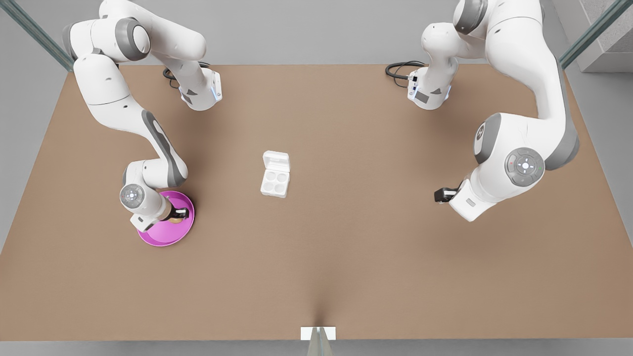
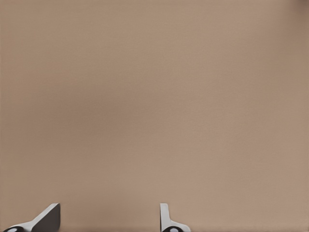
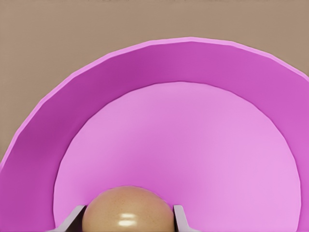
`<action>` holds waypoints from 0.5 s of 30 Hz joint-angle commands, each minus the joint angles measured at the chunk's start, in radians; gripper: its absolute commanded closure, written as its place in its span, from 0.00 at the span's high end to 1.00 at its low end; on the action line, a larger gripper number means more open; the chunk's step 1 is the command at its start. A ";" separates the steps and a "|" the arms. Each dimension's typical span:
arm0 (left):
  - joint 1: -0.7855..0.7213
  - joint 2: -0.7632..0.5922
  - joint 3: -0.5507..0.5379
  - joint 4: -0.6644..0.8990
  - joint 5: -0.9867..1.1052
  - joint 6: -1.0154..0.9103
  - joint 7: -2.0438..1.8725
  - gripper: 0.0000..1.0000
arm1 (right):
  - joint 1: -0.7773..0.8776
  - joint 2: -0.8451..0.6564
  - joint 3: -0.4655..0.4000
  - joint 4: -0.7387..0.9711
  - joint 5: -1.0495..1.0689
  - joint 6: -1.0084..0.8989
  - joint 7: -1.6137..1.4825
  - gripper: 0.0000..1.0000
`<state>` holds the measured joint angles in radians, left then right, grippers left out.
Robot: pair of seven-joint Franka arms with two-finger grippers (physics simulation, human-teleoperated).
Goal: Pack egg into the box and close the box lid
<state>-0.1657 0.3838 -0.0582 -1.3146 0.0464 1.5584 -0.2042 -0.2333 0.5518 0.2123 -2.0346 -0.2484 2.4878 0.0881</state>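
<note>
The egg lies on the pink plate between the right gripper's fingers, which touch its sides, while the box sits mid-table with its lid open and the left gripper hangs over bare table, fingers apart.

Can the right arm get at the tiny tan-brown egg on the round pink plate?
Probably yes: the right gripper is already down over the pink plate, a finger on each side of the tan-brown egg, with nothing between.

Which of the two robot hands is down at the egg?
The right gripper, over the pink plate at the front view's left; its fingers flank the egg. The left gripper waits over bare table.
</note>
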 commanded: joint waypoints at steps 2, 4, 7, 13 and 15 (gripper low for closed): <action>0.000 0.000 0.000 0.000 0.000 0.005 -0.001 1.00 | -0.001 0.002 -0.001 -0.002 0.001 0.006 0.001 0.73; 0.000 0.001 0.000 0.000 0.000 0.005 -0.001 1.00 | -0.001 0.004 -0.001 -0.004 0.000 0.008 0.002 0.73; 0.000 0.000 0.000 0.000 0.000 0.005 -0.001 1.00 | -0.003 0.005 -0.001 -0.006 0.000 0.019 0.001 0.68; 0.002 0.001 0.000 0.000 0.001 0.005 -0.001 1.00 | -0.003 0.002 -0.001 -0.006 0.001 0.014 0.001 0.53; 0.002 0.001 0.000 0.000 0.000 0.006 -0.003 1.00 | -0.004 -0.003 -0.001 -0.006 0.003 0.011 0.001 0.53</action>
<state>-0.1653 0.3862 -0.0582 -1.3151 0.0457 1.5634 -0.2051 -0.2374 0.5515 0.2125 -2.0406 -0.2343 2.5038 0.0699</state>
